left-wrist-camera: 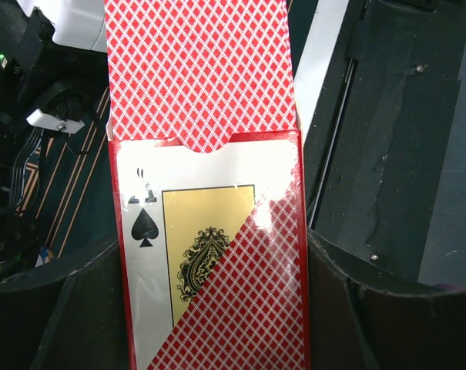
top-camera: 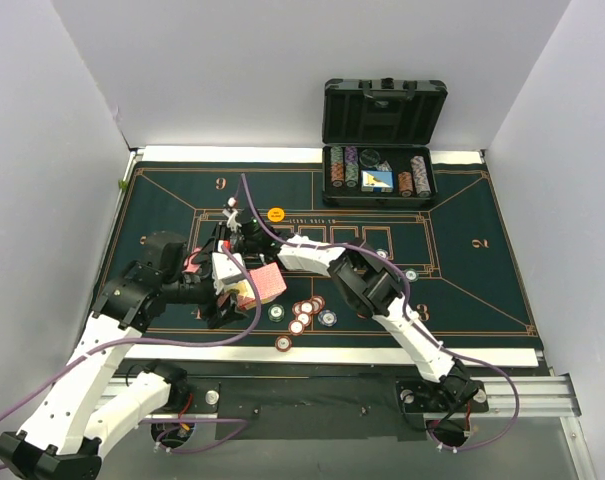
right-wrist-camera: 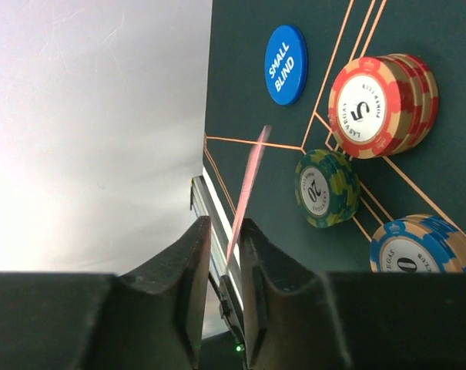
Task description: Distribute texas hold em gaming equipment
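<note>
I cannot tell if my right claw [right-wrist-camera: 223,239] grips this card [right-wrist-camera: 248,177]; it may slip. My left claw [left-wrist-camera: 209,254] holds the box [left-wrist-camera: 240,316].

you have the card deck [left-wrist-camera: 198,77] poking halfway out of its ace-of-spades box [left-wrist-camera: 209,262], red diamond backs showing. one card [right-wrist-camera: 244,193] shows edge-on, blurred pink. the blue small blind button [right-wrist-camera: 286,65] lies flat near stacks of red 5 chips [right-wrist-camera: 375,108], green 20 chips [right-wrist-camera: 325,189] and blue chips [right-wrist-camera: 417,247].

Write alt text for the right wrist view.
A thin pink playing card stands edge-on in the right end effector. Beyond, on dark green felt: a round blue SMALL BLIND disc, stacked red striped chips, green striped chips, blue striped chips.
</note>
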Action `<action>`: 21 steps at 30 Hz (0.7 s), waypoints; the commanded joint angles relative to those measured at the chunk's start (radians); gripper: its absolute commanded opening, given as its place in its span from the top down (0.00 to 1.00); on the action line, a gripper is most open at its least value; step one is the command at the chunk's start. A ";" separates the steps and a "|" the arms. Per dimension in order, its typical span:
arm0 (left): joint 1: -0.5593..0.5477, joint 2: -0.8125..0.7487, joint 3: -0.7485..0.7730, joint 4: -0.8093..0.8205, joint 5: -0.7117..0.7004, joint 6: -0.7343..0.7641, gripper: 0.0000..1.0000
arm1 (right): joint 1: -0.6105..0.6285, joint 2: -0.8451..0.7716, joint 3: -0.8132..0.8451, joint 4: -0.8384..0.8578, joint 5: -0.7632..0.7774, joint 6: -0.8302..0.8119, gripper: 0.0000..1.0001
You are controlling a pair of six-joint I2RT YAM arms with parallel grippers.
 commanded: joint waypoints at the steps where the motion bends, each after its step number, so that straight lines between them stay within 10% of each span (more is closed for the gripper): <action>1: 0.000 -0.025 0.055 0.022 0.040 -0.012 1.00 | 0.011 -0.066 0.016 -0.072 0.067 -0.061 0.72; 7: 0.001 -0.032 0.046 0.025 0.042 -0.015 1.00 | 0.005 -0.153 -0.100 -0.123 0.093 -0.109 0.48; 21: 0.003 -0.037 0.037 0.022 0.032 -0.012 1.00 | -0.025 -0.540 -0.545 0.112 -0.007 -0.040 0.45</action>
